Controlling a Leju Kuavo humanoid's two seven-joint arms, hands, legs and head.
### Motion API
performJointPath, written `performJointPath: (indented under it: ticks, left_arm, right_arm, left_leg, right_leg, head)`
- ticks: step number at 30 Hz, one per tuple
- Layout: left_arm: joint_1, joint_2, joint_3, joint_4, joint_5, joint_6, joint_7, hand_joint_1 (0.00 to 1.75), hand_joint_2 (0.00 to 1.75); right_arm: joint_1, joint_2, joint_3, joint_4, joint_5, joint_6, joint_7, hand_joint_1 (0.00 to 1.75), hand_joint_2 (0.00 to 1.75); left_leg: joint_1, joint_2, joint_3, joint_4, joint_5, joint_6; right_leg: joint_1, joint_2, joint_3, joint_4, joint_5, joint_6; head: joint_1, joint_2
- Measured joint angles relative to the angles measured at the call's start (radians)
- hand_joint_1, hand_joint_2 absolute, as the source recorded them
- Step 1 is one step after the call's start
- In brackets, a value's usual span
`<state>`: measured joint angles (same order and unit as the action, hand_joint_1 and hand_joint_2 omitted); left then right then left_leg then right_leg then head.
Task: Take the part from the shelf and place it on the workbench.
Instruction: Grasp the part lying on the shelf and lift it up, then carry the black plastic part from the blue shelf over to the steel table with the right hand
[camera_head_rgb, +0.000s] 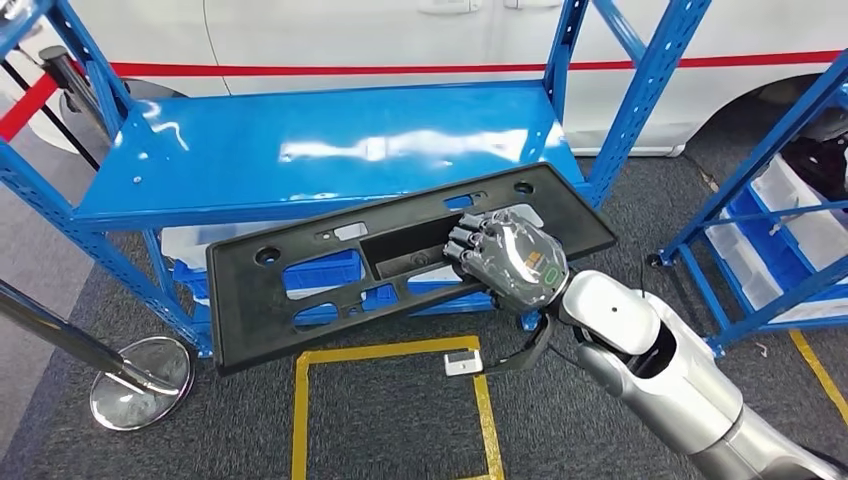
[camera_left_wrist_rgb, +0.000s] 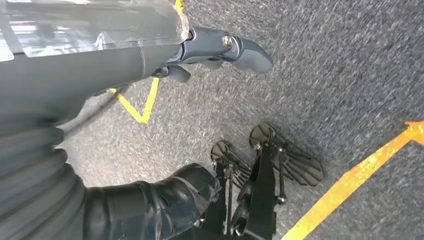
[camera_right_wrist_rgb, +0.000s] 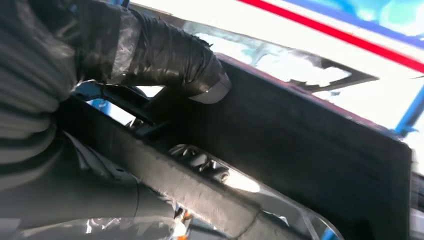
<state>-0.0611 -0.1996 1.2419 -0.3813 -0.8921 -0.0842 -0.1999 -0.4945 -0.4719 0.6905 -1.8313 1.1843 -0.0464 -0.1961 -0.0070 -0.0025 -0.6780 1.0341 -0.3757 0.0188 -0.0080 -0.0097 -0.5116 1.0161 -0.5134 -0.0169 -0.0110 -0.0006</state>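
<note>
Robot's right hand (camera_head_rgb: 505, 258) held a long black plastic part (camera_head_rgb: 300, 275) in front of a blue shelf (camera_head_rgb: 330, 150).

The right hand's fingers were curled through a rectangular opening near the part's right end, thumb pressed against its underside; the panel stretched out to the left, tilted, lower at its far end, apparently clear of the shelf deck. The left hand (camera_left_wrist_rgb: 220, 47) hung over grey carpet, holding nothing, fingers loosely extended. Gripped off-centre, the part would likely sag and swing, so carrying it slowly and keeping the long end clear of the shelf posts seemed wise.

robot hand (camera_head_rgb: 507, 258) fingertips hidden in part (camera_head_rgb: 300, 265)
</note>
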Motion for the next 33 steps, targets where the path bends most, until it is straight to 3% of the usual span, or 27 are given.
performJointPath:
  ticks: [2,4,5,6,7,8,9,11,12,14,15,16,17,19,20,21,23,24,26,27,28,30,31,32,33]
  left_arm:
    - [0.001,0.0,0.001,-0.002,-0.002,0.0,0.002,0.0,1.75]
    - [0.002,0.0,0.003,-0.003,-0.005,0.0,0.004,0.0,1.75]
    - [0.002,0.0,0.004,-0.003,-0.005,0.0,0.004,0.0,1.75]
    - [0.002,0.0,0.005,-0.005,-0.006,0.0,0.004,0.0,1.75]
    - [0.002,0.0,0.006,-0.006,-0.006,0.0,0.004,0.0,1.75]
    - [0.002,0.0,0.007,-0.008,-0.006,0.0,0.004,0.0,1.75]
    - [0.001,0.0,0.008,-0.01,-0.006,0.0,0.004,0.0,1.75]
    - [0.0,0.0,0.009,-0.013,-0.007,0.0,0.004,0.0,1.75]
    - [-0.001,0.0,0.01,-0.015,-0.007,0.0,0.004,0.0,1.75]
    - [0.0,0.0,0.012,-0.017,-0.007,0.0,0.004,0.0,1.75]
    - [0.0,-0.001,0.013,-0.017,-0.007,0.0,0.004,0.0,1.75]
    - [0.0,-0.001,0.014,-0.017,-0.007,0.0,0.004,0.0,1.75]
    - [0.0,-0.001,0.015,-0.018,-0.008,0.0,0.004,0.0,1.75]
    - [0.002,-0.001,0.015,-0.019,-0.009,0.0,0.004,0.0,1.75]
    - [0.002,-0.001,0.015,-0.02,-0.011,0.0,0.004,0.0,1.75]
    - [0.003,-0.001,0.016,-0.021,-0.013,0.0,0.004,0.0,1.75]
    - [0.003,-0.001,0.016,-0.023,-0.017,-0.001,0.005,0.0,1.75]
    - [0.003,-0.002,0.016,-0.024,-0.019,-0.001,0.005,0.0,1.75]
    - [0.003,-0.003,0.016,-0.025,-0.021,-0.003,0.004,0.0,1.75]
    - [0.003,-0.003,0.016,-0.025,-0.023,-0.003,0.004,0.0,1.75]
    - [0.004,-0.004,0.016,-0.025,-0.025,-0.004,0.003,0.0,1.75]
    - [0.006,-0.002,0.018,-0.026,-0.029,-0.004,0.002,0.0,1.75]
    - [0.007,-0.001,0.018,-0.026,-0.031,-0.004,0.002,0.0,1.75]
    - [0.008,0.0,0.019,-0.026,-0.033,-0.004,0.002,0.0,1.75]
    - [0.008,0.001,0.019,-0.026,-0.035,-0.004,0.001,0.0,1.75]
  right_arm:
    - [0.003,0.0,0.0,0.001,0.0,0.001,0.002,1.75,1.75]
    - [0.007,0.0,0.0,0.001,0.0,0.002,0.003,1.75,1.75]
    - [0.01,0.0,0.0,0.001,0.0,0.002,0.003,1.75,1.75]
    - [0.013,-0.001,0.0,0.001,0.0,0.002,0.003,1.75,1.75]
    - [0.016,-0.002,0.0,0.001,0.0,0.002,0.003,1.75,1.75]
    - [0.018,-0.002,0.0,0.001,0.0,0.002,0.004,1.75,1.75]
    - [0.02,-0.004,0.0,0.001,0.0,0.002,0.004,1.75,1.75]
    - [0.022,-0.008,0.0,0.0,0.0,0.001,0.005,1.75,1.75]
    - [0.024,-0.01,0.0,-0.001,0.0,0.0,0.005,1.75,1.75]
    - [0.028,-0.013,0.0,-0.001,-0.001,0.0,0.006,1.75,1.75]
    - [0.03,-0.015,0.0,-0.001,-0.001,0.0,0.006,1.75,1.75]
    - [0.032,-0.017,0.0,-0.001,-0.001,0.0,0.006,1.75,1.75]
    - [0.034,-0.02,0.0,-0.001,-0.001,0.0,0.006,1.75,1.75]
    - [0.038,-0.023,0.0,-0.001,-0.001,0.0,0.007,1.75,1.75]
    - [0.04,-0.023,0.0,-0.001,-0.001,0.0,0.007,1.75,1.75]
    - [0.042,-0.024,0.0,-0.001,-0.001,0.001,0.008,1.75,1.75]
    - [0.046,-0.026,0.0,-0.001,-0.001,0.002,0.008,1.75,1.75]
    - [0.047,-0.027,0.0,-0.001,-0.001,0.002,0.008,1.75,1.75]
    - [0.048,-0.029,0.0,-0.002,-0.001,0.001,0.009,1.75,1.75]
    - [0.049,-0.031,0.0,-0.002,-0.001,0.001,0.009,1.75,1.75]
    - [0.05,-0.033,0.0,-0.003,-0.001,0.0,0.01,1.75,1.75]
    - [0.052,-0.035,0.0,-0.004,0.0,0.0,0.013,1.75,1.75]
    - [0.053,-0.036,0.0,-0.004,0.0,0.0,0.014,1.75,1.75]
    - [0.056,-0.036,0.0,-0.004,0.001,0.0,0.015,1.75,1.75]
    - [0.061,-0.036,0.0,-0.006,0.002,0.0,0.017,1.75,1.75]
  left_leg:
    - [0.006,-0.001,-0.026,0.069,-0.086,-0.011]
    - [0.012,-0.001,-0.055,0.195,-0.182,-0.022]
    - [0.015,-0.001,-0.059,0.248,-0.197,-0.026]
    - [0.018,-0.001,-0.051,0.277,-0.189,-0.03]
    - [0.021,-0.001,-0.028,0.275,-0.163,-0.033]
    - [0.024,0.0,0.012,0.238,-0.134,-0.035]
    - [0.027,-0.001,0.066,0.174,-0.124,-0.036]
    - [0.025,-0.003,0.162,0.036,-0.144,-0.032]
    - [0.021,-0.004,0.185,-0.003,-0.159,-0.027]
    - [0.017,-0.004,0.18,-0.021,-0.151,-0.009]
    - [0.017,-0.002,0.172,-0.025,-0.138,0.0]
    - [0.018,0.0,0.162,-0.029,-0.123,0.009]
    - [0.019,0.003,0.148,-0.031,-0.108,0.017]
    - [0.015,0.006,0.115,-0.03,-0.081,0.027]
    - [0.012,0.007,0.097,-0.027,-0.068,0.029]
    - [0.009,0.008,0.079,-0.024,-0.056,0.029]
    - [0.004,0.008,0.044,-0.016,-0.036,0.029]
    - [0.002,0.007,0.029,-0.011,-0.026,0.028]
    - [0.0,0.005,0.009,-0.005,-0.008,0.021]
    - [0.0,0.005,0.007,-0.005,0.002,0.016]
    - [0.002,0.005,0.007,-0.008,0.012,0.01]
    - [0.003,0.003,0.005,-0.015,0.025,-0.001]
    - [0.004,0.002,-0.002,-0.006,0.008,-0.007]
    - [0.005,0.001,-0.013,0.02,-0.031,-0.013]
    - [0.009,0.0,-0.025,0.066,-0.087,-0.018]
  right_leg:
    - [-0.006,-0.004,-0.026,-0.003,0.027,-0.012]
    - [-0.006,-0.005,-0.058,-0.001,0.052,-0.016]
    - [-0.007,-0.005,-0.076,0.002,0.065,-0.014]
    - [-0.008,-0.005,-0.094,0.006,0.077,-0.011]
    - [-0.01,-0.006,-0.112,0.011,0.088,-0.007]
    - [-0.012,-0.006,-0.13,0.017,0.098,-0.003]
    - [-0.013,-0.006,-0.145,0.023,0.106,0.003]
    - [-0.013,-0.006,-0.163,0.032,0.123,0.016]
    - [-0.013,-0.006,-0.165,0.032,0.132,0.023]
    - [-0.014,-0.007,-0.168,0.022,0.153,0.039]
    - [-0.016,-0.006,-0.174,0.023,0.149,0.044]
    - [-0.018,-0.004,-0.182,0.035,0.125,0.048]
    - [-0.019,-0.002,-0.194,0.067,0.081,0.051]
    - [-0.018,0.0,-0.217,0.185,-0.032,0.054]
    - [-0.018,0.0,-0.223,0.248,-0.062,0.055]
    - [-0.017,0.0,-0.219,0.291,-0.066,0.055]
    - [-0.014,0.001,-0.17,0.287,-0.018,0.049]
    - [-0.011,0.002,-0.122,0.236,0.003,0.042]
    - [-0.002,0.003,-0.015,0.093,-0.011,0.026]
    - [0.003,0.003,0.02,0.039,-0.026,0.019]
    - [0.007,0.004,0.035,0.009,-0.036,0.014]
    - [0.006,0.001,0.024,-0.004,-0.015,0.002]
    - [0.003,-0.002,0.014,-0.009,-0.002,-0.006]
    - [-0.001,-0.004,0.0,-0.013,0.012,-0.014]
    - [-0.003,-0.005,-0.014,-0.014,0.026,-0.019]
  head:
    - [0.0,0.0]
    - [-0.001,0.0]
    - [-0.001,0.0]
    - [-0.001,0.0]
    - [-0.001,0.0]
    - [-0.001,0.0]
    - [-0.001,0.0]
    - [-0.001,0.0]
    - [0.0,0.0]
    - [0.0,0.0]
    - [0.0,0.0]
    - [0.0,0.0]
    - [0.001,0.0]
    - [0.001,0.0]
    - [0.001,0.0]
    - [0.001,0.0]
    - [0.001,0.0]
    - [0.0,0.0]
    - [0.0,0.0]
    - [0.001,0.0]
    - [0.001,0.0]
    - [0.002,0.0]
    - [0.001,0.0]
    - [0.001,0.0]
    - [0.0,0.0]
